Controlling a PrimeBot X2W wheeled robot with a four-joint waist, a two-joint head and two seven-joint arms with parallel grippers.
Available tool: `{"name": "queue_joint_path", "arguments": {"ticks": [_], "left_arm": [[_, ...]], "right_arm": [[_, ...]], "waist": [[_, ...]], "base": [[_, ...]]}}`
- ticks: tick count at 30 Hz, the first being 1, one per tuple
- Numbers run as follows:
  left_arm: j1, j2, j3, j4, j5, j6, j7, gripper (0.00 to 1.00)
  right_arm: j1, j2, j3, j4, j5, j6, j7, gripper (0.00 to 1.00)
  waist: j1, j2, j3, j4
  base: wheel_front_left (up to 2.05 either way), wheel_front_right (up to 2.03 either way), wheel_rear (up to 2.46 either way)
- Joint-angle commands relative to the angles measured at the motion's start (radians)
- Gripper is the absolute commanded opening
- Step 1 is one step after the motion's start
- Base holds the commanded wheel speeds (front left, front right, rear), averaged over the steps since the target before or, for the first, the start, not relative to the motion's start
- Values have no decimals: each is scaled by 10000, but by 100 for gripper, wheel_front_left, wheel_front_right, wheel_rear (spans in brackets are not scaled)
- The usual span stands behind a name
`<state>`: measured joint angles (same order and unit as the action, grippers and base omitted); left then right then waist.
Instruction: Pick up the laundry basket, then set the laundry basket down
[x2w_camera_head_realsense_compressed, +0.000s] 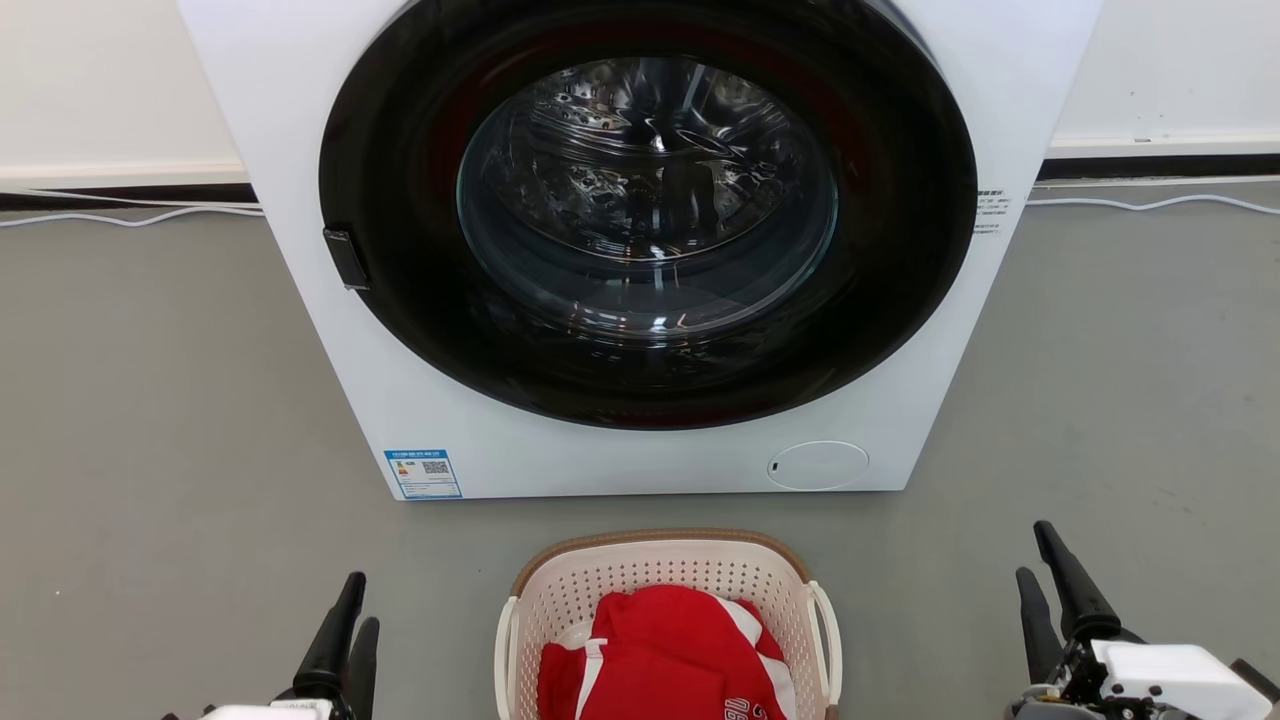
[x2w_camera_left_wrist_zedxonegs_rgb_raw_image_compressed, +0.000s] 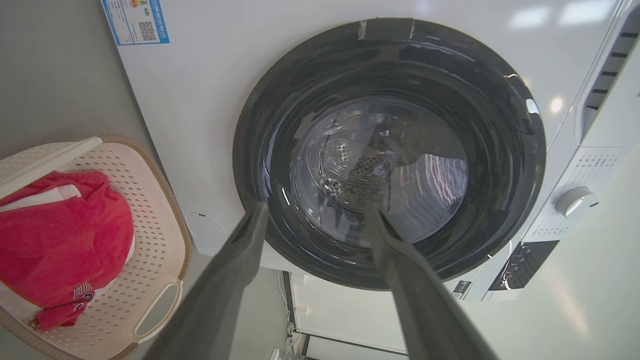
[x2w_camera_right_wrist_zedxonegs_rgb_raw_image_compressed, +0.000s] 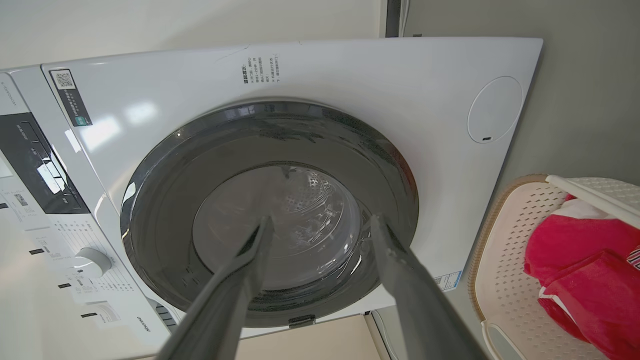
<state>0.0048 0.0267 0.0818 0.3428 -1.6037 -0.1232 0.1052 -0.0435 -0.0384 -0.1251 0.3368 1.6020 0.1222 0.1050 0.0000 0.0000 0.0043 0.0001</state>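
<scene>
**A:** Head view first. Where is the laundry basket (x2w_camera_head_realsense_compressed: 655, 541)?

**B:** It stands on the grey floor (x2w_camera_head_realsense_compressed: 150, 450) just in front of the white washer (x2w_camera_head_realsense_compressed: 560, 460), at the bottom middle of the view. A red garment (x2w_camera_head_realsense_compressed: 665, 650) is heaped inside. The left jaws rise at the lower left and the right jaws at the lower right. Each pair is clear of the basket's loop handles and touches nothing.

**A:** And the left wrist view?

**B:** The left jaws are spread. The two dark fingers (x2w_camera_left_wrist_zedxonegs_rgb_raw_image_compressed: 235, 280) stand well apart with nothing between them, and the washer's round door (x2w_camera_left_wrist_zedxonegs_rgb_raw_image_compressed: 390, 150) lies behind. The basket (x2w_camera_left_wrist_zedxonegs_rgb_raw_image_compressed: 160, 235) sits off to the left of the view with the garment (x2w_camera_left_wrist_zedxonegs_rgb_raw_image_compressed: 60, 235) in it, apart from the fingers.

**A:** The right wrist view?

**B:** Much the same, mirrored. The right jaws are spread too. Their fingers (x2w_camera_right_wrist_zedxonegs_rgb_raw_image_compressed: 410, 285) hold nothing and point at the closed door (x2w_camera_right_wrist_zedxonegs_rgb_raw_image_compressed: 270, 215). The basket (x2w_camera_right_wrist_zedxonegs_rgb_raw_image_compressed: 505, 250) is at the right edge beside the washer's lower corner, with the red cloth (x2w_camera_right_wrist_zedxonegs_rgb_raw_image_compressed: 575, 250) showing over the perforated wall.
</scene>
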Motion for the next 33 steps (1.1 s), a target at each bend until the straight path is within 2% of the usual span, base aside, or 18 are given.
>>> {"name": "queue_joint_path", "arguments": {"ticks": [1,5,9,19,29,33], "left_arm": [[-266,30,-8,-251,-7,-4,-59,100],[-285,37,-34,-318,10,-6,-156,100],[-293,59,-80,-404,79,-8,-265,100],[-364,170,-251,-684,744,-14,-611,100],[-437,184,-243,-1042,1957,-20,-905,100],[-458,315,-374,-1279,2862,-22,-1022,100]], "right_arm": [[-252,-35,60,-257,-5,8,-77,100],[-273,-37,170,-346,11,10,-196,100],[-280,-43,306,-461,-18,13,-306,100],[-364,-98,551,-703,-576,19,-607,100],[-473,-218,931,-920,-1863,25,-902,100],[-506,-235,1052,-1012,-2381,28,-1019,100]], "waist": [[2,0,9,2],[23,0,-20,2],[2,0,-1,-1],[0,0,16,-17],[0,0,28,-35],[0,0,38,-34]], "base": [[0,0,0],[0,0,0],[0,0,0],[0,0,0],[0,0,0],[0,0,0]]}}
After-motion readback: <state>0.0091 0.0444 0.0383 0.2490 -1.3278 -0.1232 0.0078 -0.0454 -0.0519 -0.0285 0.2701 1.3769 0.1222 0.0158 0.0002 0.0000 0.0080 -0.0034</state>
